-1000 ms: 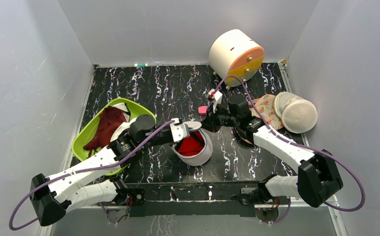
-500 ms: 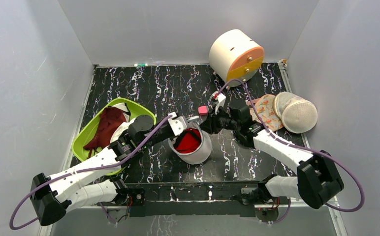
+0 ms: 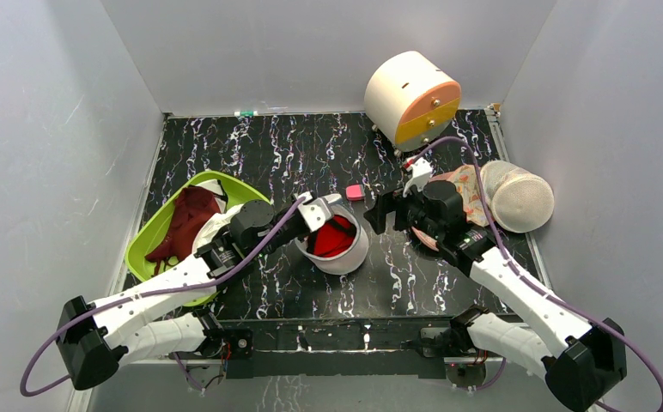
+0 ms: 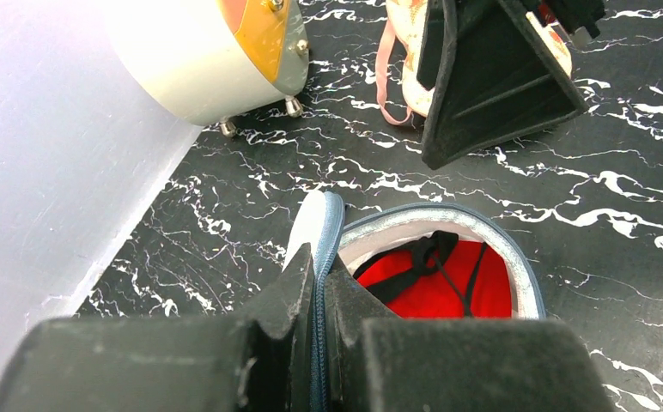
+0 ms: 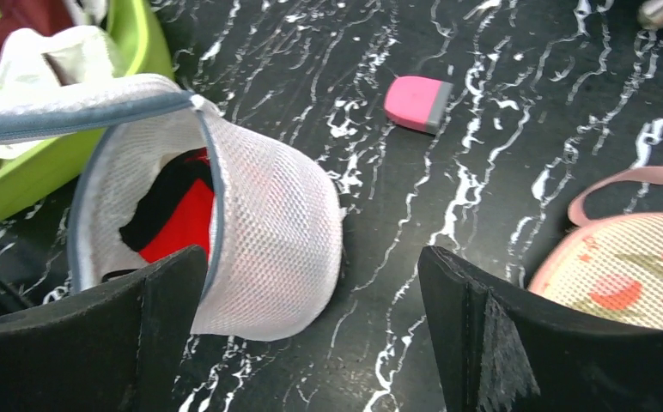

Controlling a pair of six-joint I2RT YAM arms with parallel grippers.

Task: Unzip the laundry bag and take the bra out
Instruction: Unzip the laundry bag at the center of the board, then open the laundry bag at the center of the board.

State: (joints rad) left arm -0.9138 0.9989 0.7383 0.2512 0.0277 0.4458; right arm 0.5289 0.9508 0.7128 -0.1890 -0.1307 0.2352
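The laundry bag (image 3: pixel 345 253) stands unzipped mid-table, a white mesh pouch (image 5: pixel 268 215) with a grey-blue zip rim (image 4: pixel 517 257). Inside it lies the red bra (image 3: pixel 332 239), its black straps showing in the left wrist view (image 4: pixel 448 292) and partly in the right wrist view (image 5: pixel 189 219). My left gripper (image 3: pixel 315 210) is shut on the bag's raised lid edge, and the zip tape runs between its fingertips (image 4: pixel 319 262). Just right of the bag, my right gripper (image 3: pixel 378 215) is open and holds nothing; it frames the pouch's side and bare table (image 5: pixel 311 257).
A green basin (image 3: pixel 149 230) at the left holds a dark maroon garment (image 3: pixel 189 219). A white and orange drum (image 3: pixel 412 99) stands at the back. A small pink block (image 3: pixel 355 192) lies behind the bag. Orange patterned fabric (image 3: pixel 461 184) and a domed mesh bag (image 3: pixel 517 196) lie at the right.
My right gripper has let go at the bag's rim, opened wide and drawn back to the right. The left gripper still holds the lid edge, and the bag shifted slightly.
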